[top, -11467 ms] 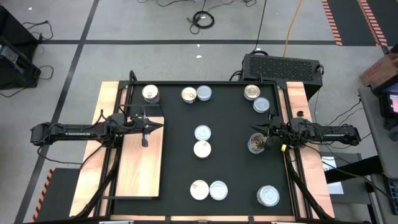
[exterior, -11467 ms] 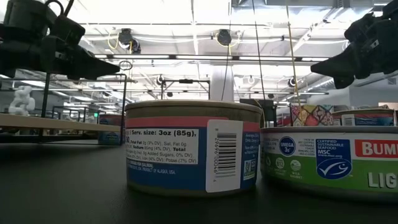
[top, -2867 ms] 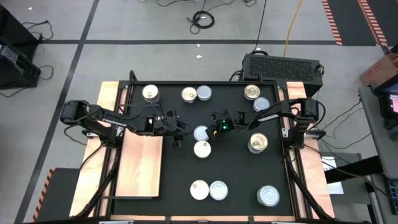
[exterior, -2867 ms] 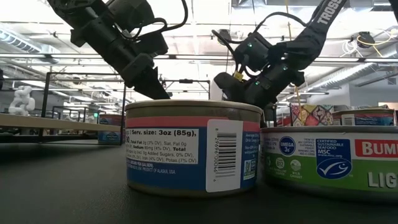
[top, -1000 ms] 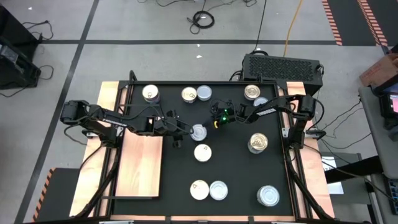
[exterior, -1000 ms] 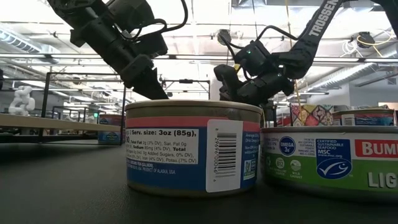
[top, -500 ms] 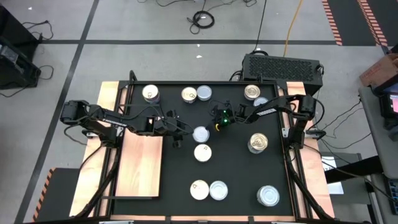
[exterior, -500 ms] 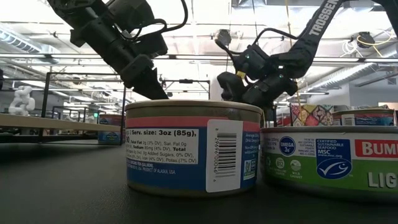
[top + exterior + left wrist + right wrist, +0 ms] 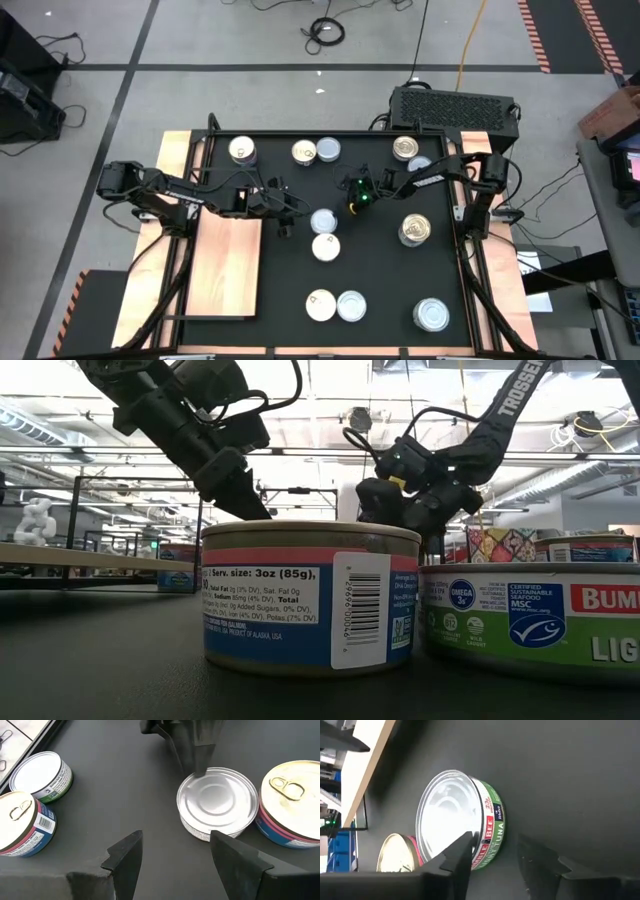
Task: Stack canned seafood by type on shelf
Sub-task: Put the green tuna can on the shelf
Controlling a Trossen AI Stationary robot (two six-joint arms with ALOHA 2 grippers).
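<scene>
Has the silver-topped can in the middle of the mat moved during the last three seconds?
Yes. The silver-topped can sat touching the cream-topped can, went toward the left gripper, then returned near it.

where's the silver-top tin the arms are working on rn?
High view: the silver-top tin sits mid-mat, just behind a cream-top tin, between the left tool and the right tool, right of the board.

Low view: your green-label tin is cut off at the right edge, brand text unfinished. Left wrist view: the pink-banded tin runs off the frame. High view: labels on every tin are too small to read.
</scene>
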